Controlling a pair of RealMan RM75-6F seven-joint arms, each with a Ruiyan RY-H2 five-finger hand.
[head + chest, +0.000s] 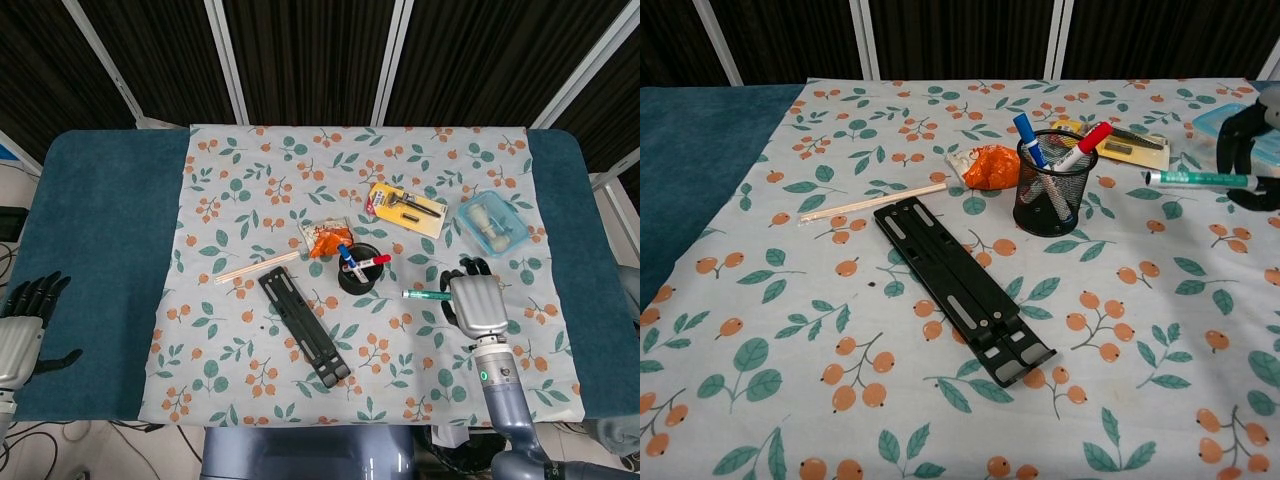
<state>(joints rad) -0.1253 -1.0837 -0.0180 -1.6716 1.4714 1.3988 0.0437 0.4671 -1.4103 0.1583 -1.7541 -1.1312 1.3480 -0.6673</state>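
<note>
Between the right hand [477, 305], holding the green marker [427, 295] level above the cloth, and the mesh pen cup [359, 268] lies a bare strip of cloth. The clear box [494, 223] and the carded razor [405, 208] crowd the far side. The black stand [304, 326] bars the way further left.

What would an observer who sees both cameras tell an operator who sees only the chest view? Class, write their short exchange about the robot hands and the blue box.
Operator: I see the right robot hand holding a green marker above the cloth. Where is the left robot hand?
Observer: It is at the table's left edge, off the floral cloth, fingers apart, holding nothing.
Operator: The blue box is cut off at my right edge. What is in it?
Observer: A white item lies inside. I cannot tell what it is.
</note>
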